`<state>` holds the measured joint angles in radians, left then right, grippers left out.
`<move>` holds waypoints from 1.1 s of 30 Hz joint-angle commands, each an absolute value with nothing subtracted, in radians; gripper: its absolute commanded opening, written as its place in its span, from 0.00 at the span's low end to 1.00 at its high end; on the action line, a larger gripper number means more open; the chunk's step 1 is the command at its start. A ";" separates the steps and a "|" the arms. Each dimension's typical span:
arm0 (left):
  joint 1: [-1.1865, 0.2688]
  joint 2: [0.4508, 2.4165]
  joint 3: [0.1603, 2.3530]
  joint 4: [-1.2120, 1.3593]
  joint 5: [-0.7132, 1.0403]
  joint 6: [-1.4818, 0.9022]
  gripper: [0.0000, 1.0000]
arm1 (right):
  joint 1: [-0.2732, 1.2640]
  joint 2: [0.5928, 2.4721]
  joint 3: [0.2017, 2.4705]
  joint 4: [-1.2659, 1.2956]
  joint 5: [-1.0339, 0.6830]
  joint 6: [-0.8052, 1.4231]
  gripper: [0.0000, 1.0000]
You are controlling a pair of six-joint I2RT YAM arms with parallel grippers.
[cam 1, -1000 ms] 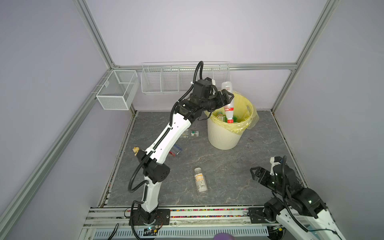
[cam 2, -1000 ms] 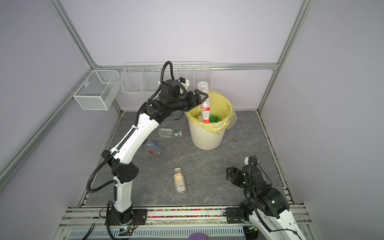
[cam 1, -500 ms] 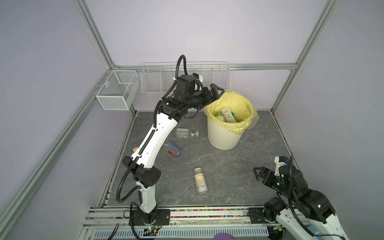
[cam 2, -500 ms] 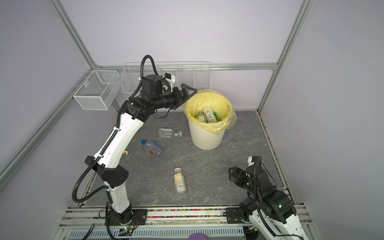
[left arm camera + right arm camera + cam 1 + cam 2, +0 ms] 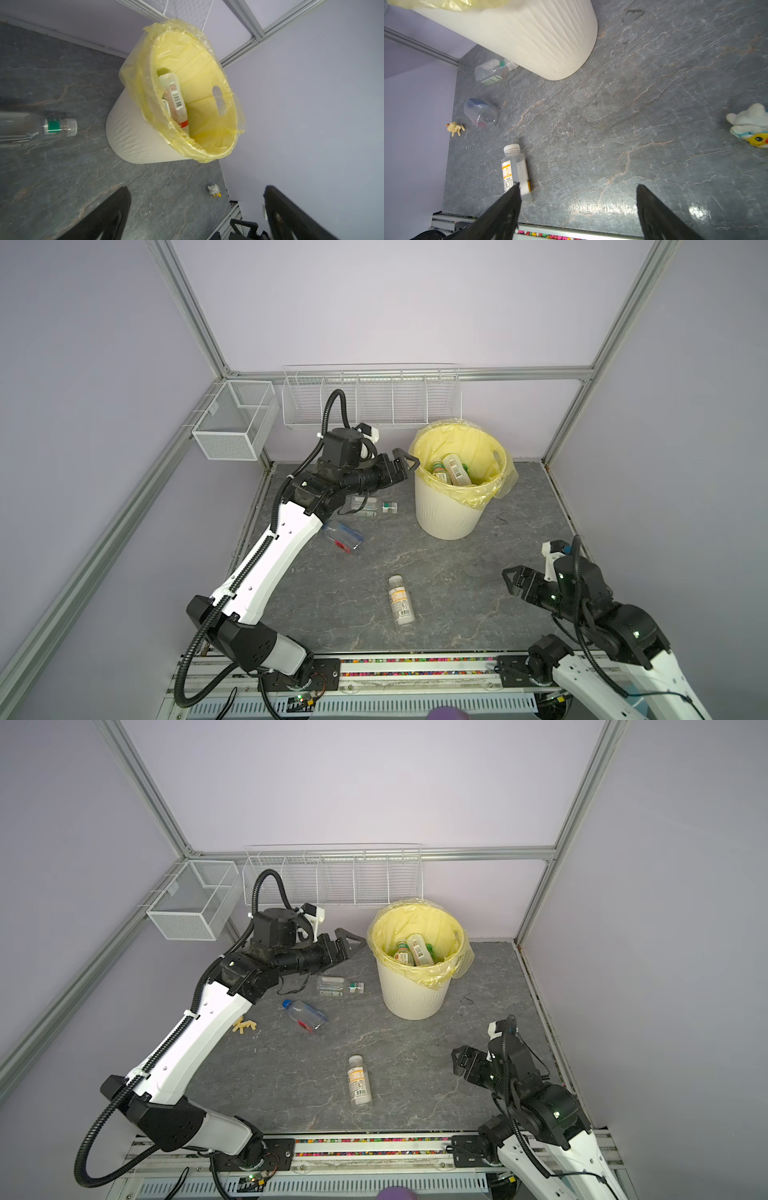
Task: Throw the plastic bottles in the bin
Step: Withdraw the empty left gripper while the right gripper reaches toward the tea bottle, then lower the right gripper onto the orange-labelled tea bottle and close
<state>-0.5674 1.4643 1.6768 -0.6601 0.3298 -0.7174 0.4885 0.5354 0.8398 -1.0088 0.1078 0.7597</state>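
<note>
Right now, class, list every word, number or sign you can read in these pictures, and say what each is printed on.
No text is legible in any view.
Label of the barcode bottle in the bin: barcode and red print, too small to read.
Label of the white-capped bottle: orange and white, print too small.
Label of the green-banded bottle: blurred.
Label of the blue-capped bottle: a red patch, unreadable.

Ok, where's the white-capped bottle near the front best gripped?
Grip the white-capped bottle around its labelled middle, from straight above, jaws across its width: it lies flat, cap toward the back wall, floor bare either side. The open right gripper is nearest.
</note>
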 commanded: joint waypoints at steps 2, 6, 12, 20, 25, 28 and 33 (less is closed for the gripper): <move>-0.526 1.359 1.582 -0.664 0.334 -0.685 1.00 | 0.514 0.587 0.840 -0.973 0.054 0.737 0.88; -0.497 1.295 1.472 -0.662 0.335 -0.685 1.00 | 0.565 0.578 0.811 -0.914 0.072 0.775 0.88; -0.489 1.193 1.265 -0.601 0.309 -0.708 1.00 | 0.679 0.643 0.779 -0.876 0.123 0.862 0.88; -0.482 1.124 1.122 -0.618 0.230 -0.667 1.00 | 0.854 0.905 0.940 -0.844 0.221 0.861 0.88; -0.482 1.066 1.090 -0.693 0.114 -0.616 1.00 | 0.929 1.007 0.964 -0.792 0.280 0.894 0.88; -0.482 1.036 1.066 -0.724 0.095 -0.605 1.00 | 0.967 1.061 0.963 -0.748 0.315 0.915 0.88; -0.481 0.994 1.020 -0.772 0.048 -0.615 1.00 | 1.028 1.121 0.965 -0.688 0.351 0.940 0.88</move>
